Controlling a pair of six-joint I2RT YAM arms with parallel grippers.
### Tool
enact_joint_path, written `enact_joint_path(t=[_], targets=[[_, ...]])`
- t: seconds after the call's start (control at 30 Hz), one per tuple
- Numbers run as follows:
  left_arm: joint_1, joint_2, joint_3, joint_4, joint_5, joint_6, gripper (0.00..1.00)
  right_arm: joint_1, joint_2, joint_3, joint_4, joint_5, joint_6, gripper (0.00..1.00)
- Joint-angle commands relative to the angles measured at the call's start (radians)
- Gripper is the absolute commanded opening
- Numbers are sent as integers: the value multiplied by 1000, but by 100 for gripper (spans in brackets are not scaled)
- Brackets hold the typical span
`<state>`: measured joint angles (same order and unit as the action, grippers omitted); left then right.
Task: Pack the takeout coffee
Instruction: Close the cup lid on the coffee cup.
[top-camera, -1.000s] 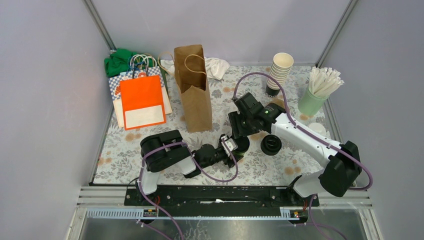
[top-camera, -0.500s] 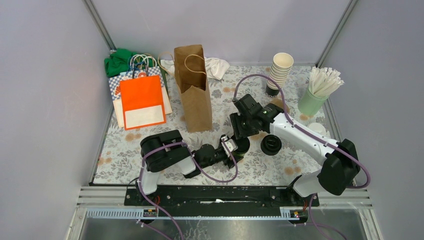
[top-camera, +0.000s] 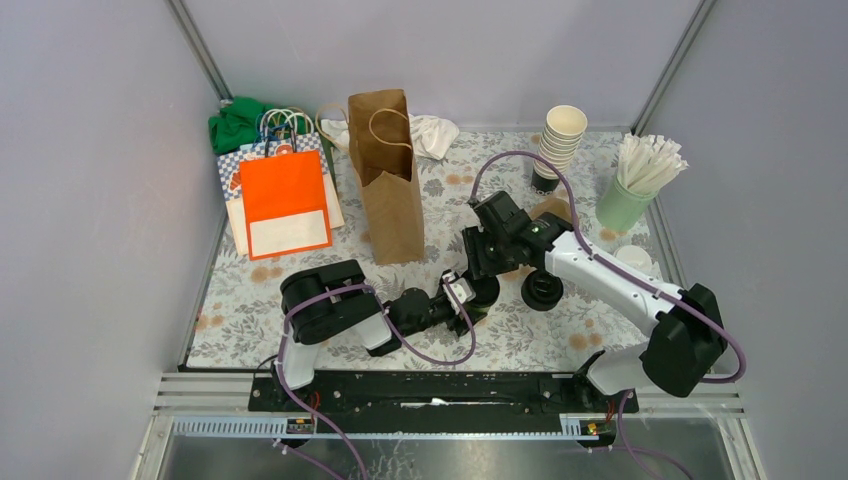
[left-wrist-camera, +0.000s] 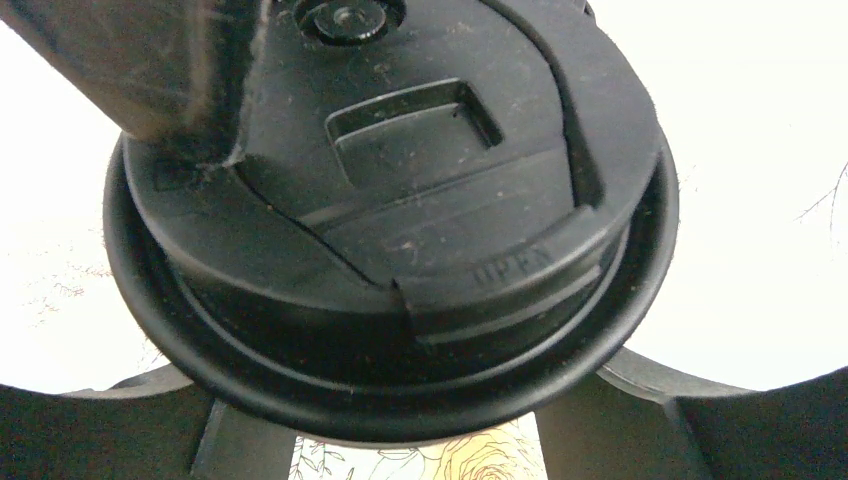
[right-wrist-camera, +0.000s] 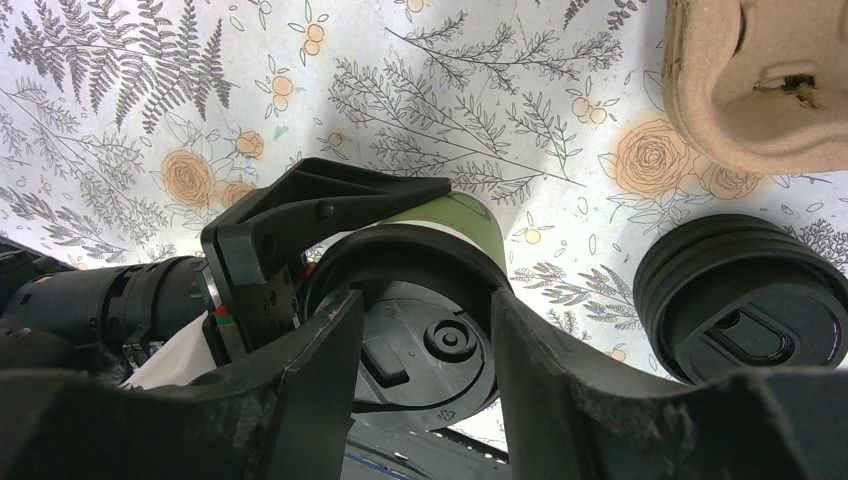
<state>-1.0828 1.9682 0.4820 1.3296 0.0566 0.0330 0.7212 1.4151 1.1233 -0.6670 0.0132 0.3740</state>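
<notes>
The left gripper (top-camera: 478, 293) lies low over the table, coming in from the left. Its jaws are set wide and closed around the sides of a green takeout coffee cup (right-wrist-camera: 462, 214) that stands near the table's middle. One of its fingers (right-wrist-camera: 330, 195) lies along the cup's wall.

The right gripper (right-wrist-camera: 425, 300) hangs straight above the same cup, about half open. Its gap is narrower than the black lid (left-wrist-camera: 400, 220), so the fingers sit over the lid rather than around it. In the left wrist view one fingertip (left-wrist-camera: 150, 70) touches the lid's top. It holds nothing.

A stack of black lids stands just right of the cup, apart from it. A pulp cup carrier (right-wrist-camera: 760, 80) lies farther back. A brown paper bag (top-camera: 387, 180) stands upright to the far left of the cup and the stack of lids.
</notes>
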Motion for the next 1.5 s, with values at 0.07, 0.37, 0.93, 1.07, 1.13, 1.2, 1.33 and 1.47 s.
enact_joint_path(t=[0.07,0.37,0.93,1.07,1.13,1.2,1.33,1.47], targets=[[-4,7,22,-13,15,20,74,1,72,-101,-71,-29,-1,55],[-5,9,21,-14,14,22,74,2,83,-180,-46,-63,18,54],[-5,7,15,-9,23,7,72,-27,22,124,-151,34,-26,69],[-5,-12,9,-8,21,-19,72,-38,-2,158,-155,53,-28,71],[-5,-18,14,-27,20,-24,72,-39,-23,156,-149,67,-23,71],[-5,-23,19,-45,11,-28,72,-40,-48,148,-138,81,-22,72],[-5,-26,21,-70,-11,-21,72,-40,-96,130,-130,93,-27,75],[-5,-28,33,-105,11,-1,72,-40,-143,92,-117,82,-29,83]])
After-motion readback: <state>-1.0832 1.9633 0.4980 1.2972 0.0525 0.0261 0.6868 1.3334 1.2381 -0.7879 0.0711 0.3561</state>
